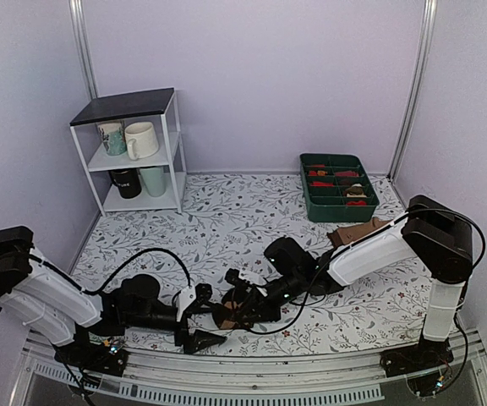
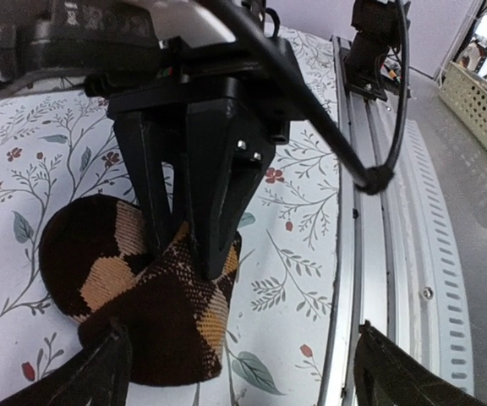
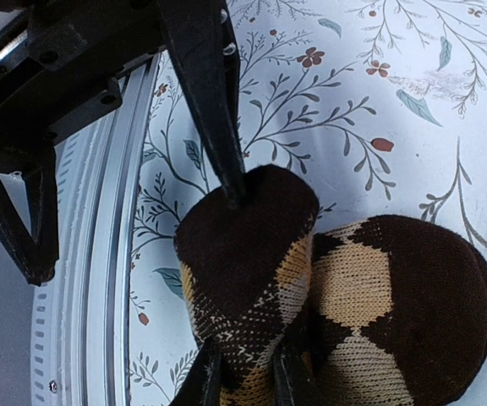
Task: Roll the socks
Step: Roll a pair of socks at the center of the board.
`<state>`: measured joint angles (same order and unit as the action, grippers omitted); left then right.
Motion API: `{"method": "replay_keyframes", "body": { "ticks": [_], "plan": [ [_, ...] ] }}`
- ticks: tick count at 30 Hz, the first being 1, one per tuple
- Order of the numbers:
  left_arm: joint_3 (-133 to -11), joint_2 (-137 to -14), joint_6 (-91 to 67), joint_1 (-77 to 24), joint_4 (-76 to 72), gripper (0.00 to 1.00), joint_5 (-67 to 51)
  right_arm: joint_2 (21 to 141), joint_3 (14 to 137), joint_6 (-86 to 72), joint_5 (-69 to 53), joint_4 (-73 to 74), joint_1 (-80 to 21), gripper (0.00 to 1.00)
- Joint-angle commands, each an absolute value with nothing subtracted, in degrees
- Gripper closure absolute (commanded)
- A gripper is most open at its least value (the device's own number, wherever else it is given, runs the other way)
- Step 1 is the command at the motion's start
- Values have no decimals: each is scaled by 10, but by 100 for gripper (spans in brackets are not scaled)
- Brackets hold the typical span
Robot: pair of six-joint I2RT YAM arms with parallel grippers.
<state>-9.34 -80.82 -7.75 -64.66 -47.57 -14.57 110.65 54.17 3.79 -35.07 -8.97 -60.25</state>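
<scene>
The socks (image 1: 229, 315) are a dark brown and tan-orange argyle bundle, partly rolled, on the floral tabletop near the front edge. They also show in the left wrist view (image 2: 142, 296) and the right wrist view (image 3: 336, 288). My right gripper (image 1: 242, 306) reaches in from the right, and its jaws (image 3: 245, 381) are shut on a raised fold of the sock. My left gripper (image 1: 203, 321) is open wide (image 2: 252, 376). It straddles the near end of the bundle, and one fingertip (image 3: 231, 190) touches the dark fold.
A metal rail (image 1: 252, 372) runs along the table's front edge just beside the socks. A plain tan sock (image 1: 358, 233) lies at the right. A green bin (image 1: 339, 188) with red bundles sits behind it. A white shelf (image 1: 134, 152) with mugs stands at the back left.
</scene>
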Motion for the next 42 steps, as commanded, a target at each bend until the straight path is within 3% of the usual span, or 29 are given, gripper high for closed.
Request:
{"method": "replay_keyframes", "body": {
  "ticks": [1, 18, 25, 31, 42],
  "plan": [
    [-119, -825, -73, -647, -478, 8, -117, 1162, 514, 34, -305, 33, -609, 86],
    [-160, -913, -101, -648, -427, 10, -157, 1161, 509, 31, -307, 34, -609, 86],
    [-187, -960, -111, -648, -412, 19, -184, 1160, 515, 32, -308, 40, -609, 87],
    [-198, -978, -115, -647, -401, 43, -221, 1156, 516, 27, -324, 44, -609, 86],
    [-190, -980, -124, -638, -395, 74, -265, 1175, 522, 13, -317, 39, -599, 86]
  ]
}}
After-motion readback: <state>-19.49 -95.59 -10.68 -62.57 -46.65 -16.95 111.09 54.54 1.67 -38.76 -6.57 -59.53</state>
